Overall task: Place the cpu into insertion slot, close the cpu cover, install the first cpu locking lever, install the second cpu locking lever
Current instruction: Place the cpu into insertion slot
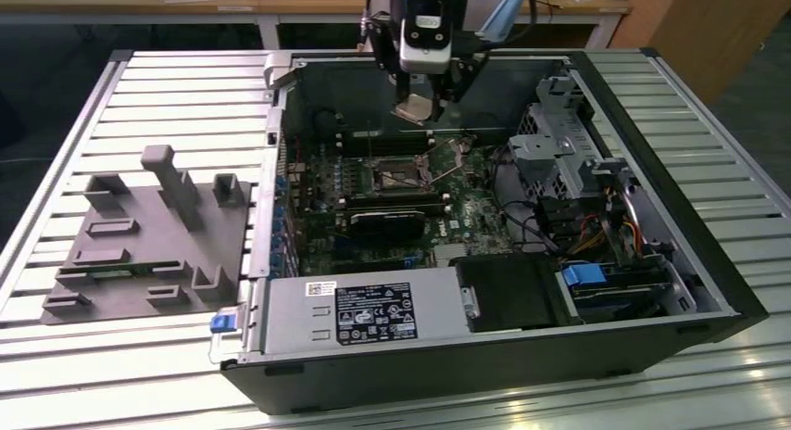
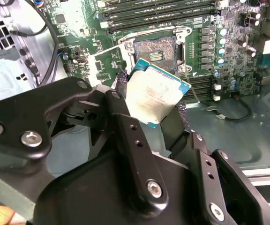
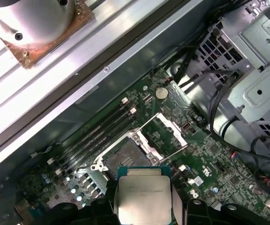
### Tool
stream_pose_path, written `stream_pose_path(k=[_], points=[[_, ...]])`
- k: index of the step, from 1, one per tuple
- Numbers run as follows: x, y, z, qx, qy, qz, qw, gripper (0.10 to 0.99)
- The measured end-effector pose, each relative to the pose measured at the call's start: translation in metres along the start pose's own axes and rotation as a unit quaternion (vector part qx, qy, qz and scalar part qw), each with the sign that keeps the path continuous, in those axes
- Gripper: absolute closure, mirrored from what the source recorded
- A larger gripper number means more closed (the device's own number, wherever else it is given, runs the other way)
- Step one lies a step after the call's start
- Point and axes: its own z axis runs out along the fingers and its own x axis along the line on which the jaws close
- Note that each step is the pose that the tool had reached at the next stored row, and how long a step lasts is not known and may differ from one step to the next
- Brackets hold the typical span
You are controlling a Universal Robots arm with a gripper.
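My gripper (image 1: 420,104) is shut on the cpu (image 1: 417,109), a square chip with a silvery lid and a green edge, pinched by two opposite sides. It hangs over the rear of the open computer case, above the dark green motherboard (image 1: 476,212). The insertion slot (image 1: 395,175) lies open below and slightly in front of the chip. In both wrist views the cpu (image 2: 156,96) (image 3: 143,197) sits between the black fingers (image 2: 122,82), apart from the slot (image 2: 154,50) (image 3: 123,159). The cpu cover (image 3: 168,133) (image 2: 108,63) is swung open beside the slot, with a thin lever (image 3: 175,151) along it.
The case walls (image 1: 278,124) surround the board. A drive cage (image 1: 557,152) with cables stands at the exterior view's right, and a power supply (image 1: 358,314) in front. Long memory slots (image 3: 102,126) run beside the socket. A grey fixture (image 1: 148,235) stands on the slatted table (image 1: 111,356).
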Motion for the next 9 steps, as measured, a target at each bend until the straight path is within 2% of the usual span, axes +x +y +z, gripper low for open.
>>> stream_pose_path(k=[5,9], points=[[0.0000,0.0000,0.0005,-0.0003,-0.0024,0.026,0.9997,0.549],[0.0000,-0.0001,0.0017,-0.0005,-0.0055,0.060,0.9982,0.549]])
